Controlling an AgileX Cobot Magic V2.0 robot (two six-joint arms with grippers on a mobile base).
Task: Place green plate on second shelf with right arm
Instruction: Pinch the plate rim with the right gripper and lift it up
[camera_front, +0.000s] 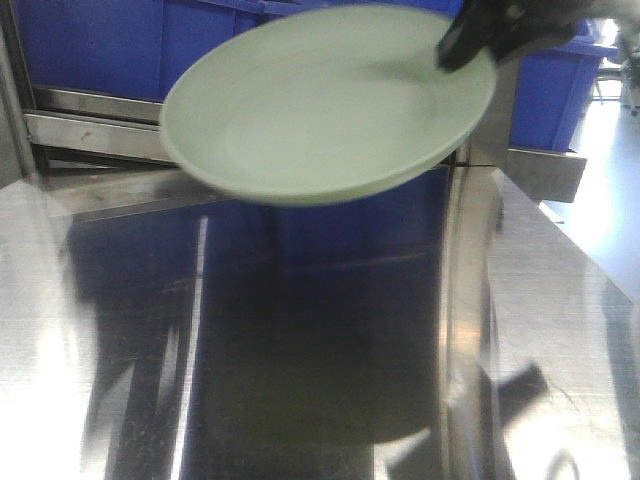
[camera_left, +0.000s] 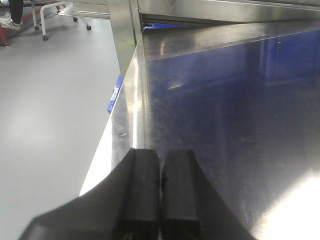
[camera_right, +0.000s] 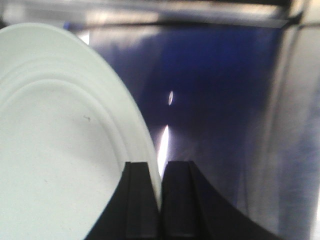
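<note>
Holding the plate above the far side of the desk

Blue bins (camera_front: 90, 40) stand behind the far edge of the desk (camera_front: 300, 360), and a steel rail (camera_front: 90, 130) runs across their front. The green plate (camera_front: 325, 100) hangs tilted in front of them, off the desk, its right rim clamped in the right hand (camera_front: 462, 48). The left hand (camera_left: 160, 195) sits near the left edge, fingers pressed together on nothing. The shiny steel desk mirrors the blue. Grey floor (camera_left: 45, 115) lies beyond.

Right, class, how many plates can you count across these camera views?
1. The green plate hangs above the steel surface, its rim pinched by the right gripper. Two views show this same plate; others may lie out of view.
</note>
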